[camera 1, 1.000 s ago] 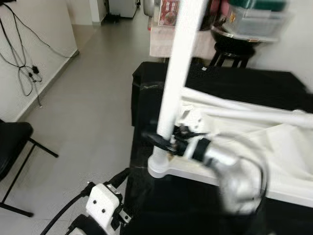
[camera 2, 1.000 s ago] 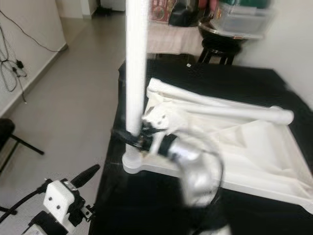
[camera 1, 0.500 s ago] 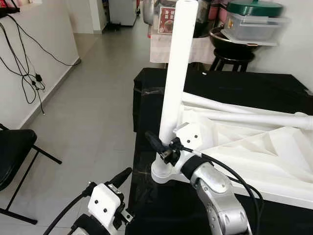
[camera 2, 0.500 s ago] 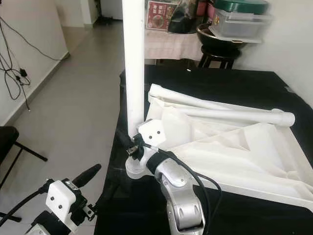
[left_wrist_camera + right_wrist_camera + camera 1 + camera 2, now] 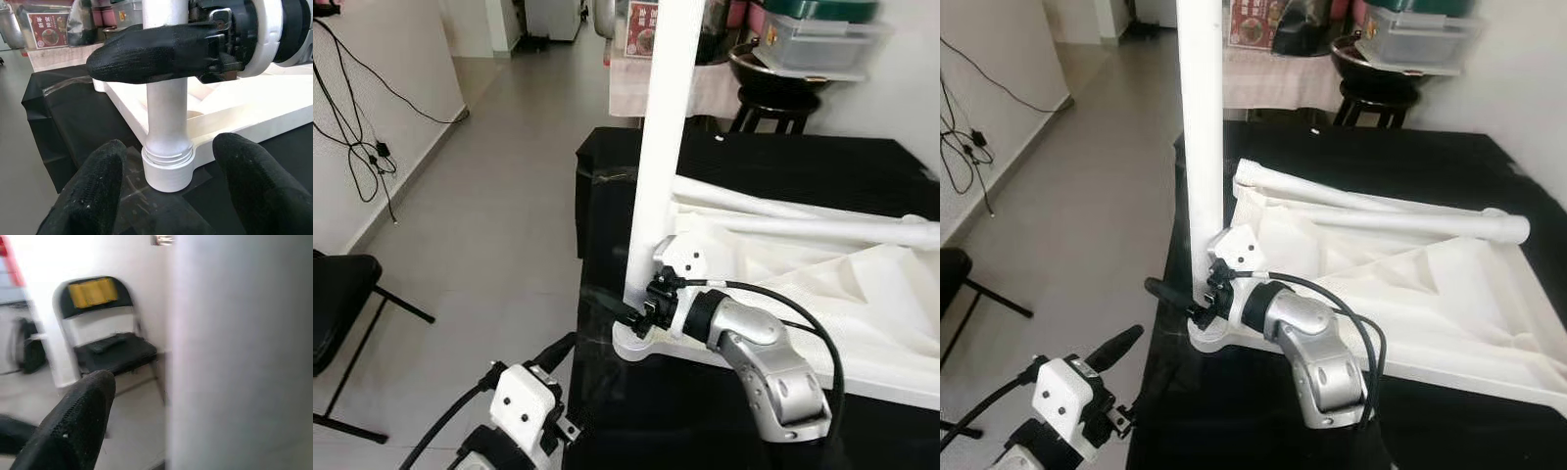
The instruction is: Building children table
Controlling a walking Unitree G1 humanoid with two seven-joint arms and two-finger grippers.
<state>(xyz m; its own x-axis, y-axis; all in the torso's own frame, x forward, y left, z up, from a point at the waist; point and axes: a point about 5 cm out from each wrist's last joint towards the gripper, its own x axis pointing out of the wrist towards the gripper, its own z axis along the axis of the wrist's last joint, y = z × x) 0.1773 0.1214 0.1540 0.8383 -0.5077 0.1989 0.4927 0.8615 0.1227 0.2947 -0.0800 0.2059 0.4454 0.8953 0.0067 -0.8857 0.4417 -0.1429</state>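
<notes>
The white children's table top [image 5: 862, 294] lies upside down on a black-covered table [image 5: 783, 166]. One white leg [image 5: 661, 147] stands upright in the corner socket [image 5: 168, 171] nearest me. My right gripper [image 5: 641, 311] is at the leg's base. One black finger [image 5: 151, 54] crosses in front of the leg, the other is hidden behind it. The right wrist view shows a gap between that finger [image 5: 73, 426] and the leg. My left gripper [image 5: 171, 147] is open and low, pointing at the socket from the table's left edge. Two loose legs [image 5: 822, 227] lie across the top.
A black chair [image 5: 337, 304] stands on the floor to my left, with cables [image 5: 362, 147] hanging on the wall beyond. A stool with a pan and containers [image 5: 783, 93] stands behind the table. The grey floor [image 5: 489, 215] on the left is open room.
My right gripper has swung around the leg's base, and its visible finger now points left and down instead of up. The left arm has stayed low.
</notes>
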